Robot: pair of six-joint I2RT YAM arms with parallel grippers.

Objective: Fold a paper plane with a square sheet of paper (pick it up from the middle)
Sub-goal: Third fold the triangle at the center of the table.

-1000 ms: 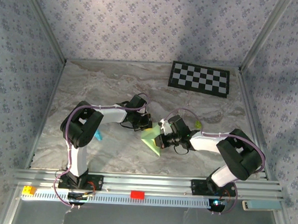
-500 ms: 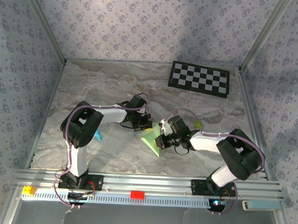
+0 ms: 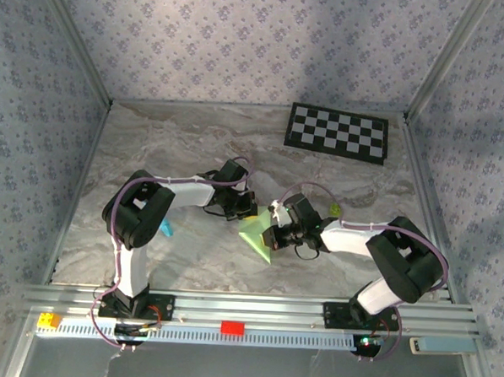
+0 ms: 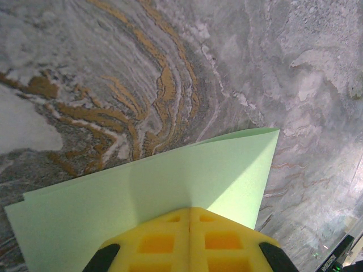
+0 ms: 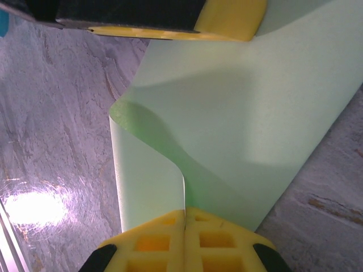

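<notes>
The left gripper (image 4: 190,226) is pressed shut on top of the square sheet of paper (image 4: 170,187) and the right gripper (image 5: 185,226) is clenched on its curled-over opposite side, the sheet sitting well to the near left of the checkerboard (image 3: 338,131), with bare marble table (image 3: 170,142) open around its free edges.

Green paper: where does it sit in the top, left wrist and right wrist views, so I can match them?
Top external: green paper just below centre, between left gripper and right gripper.
Left wrist: lower half, fanning from the shut left gripper.
Right wrist: centre and right, rising from the shut right gripper.
Shared landmark: the marbled table beneath it.
</notes>
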